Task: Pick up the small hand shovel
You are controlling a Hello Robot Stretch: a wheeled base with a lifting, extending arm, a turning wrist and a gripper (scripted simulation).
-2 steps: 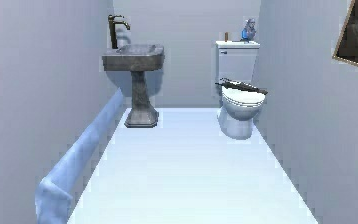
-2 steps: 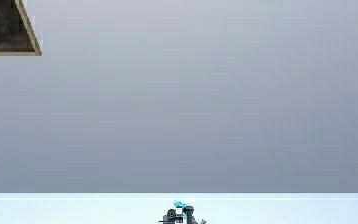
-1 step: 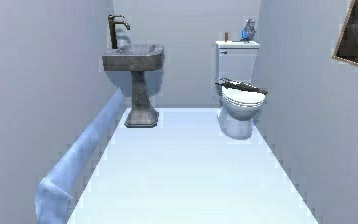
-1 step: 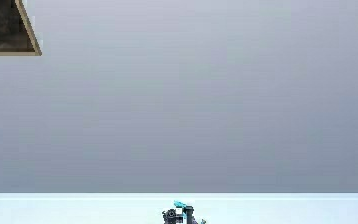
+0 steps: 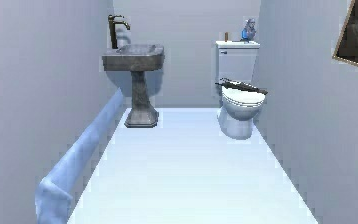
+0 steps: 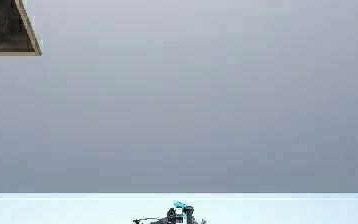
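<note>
Low in the arm side view, I cannot tell whether the claw [image 6: 149, 218] holds anything.

The forward view faces sink [image 5: 134, 60] and toilet [image 5: 237, 92] at 12 o'clock; the arm side view faces the wall [image 6: 187, 100], sharing the framed picture [image 5: 357, 35].

Pedestal sink [image 5: 134, 75] stands beside a toilet [image 5: 238, 100] topped by perhaps a bottle [image 5: 249, 30].

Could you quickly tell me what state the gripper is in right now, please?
Gripper: low at the arm side view's bottom edge, with something teal at it; whether it holds anything cannot be told.
</note>
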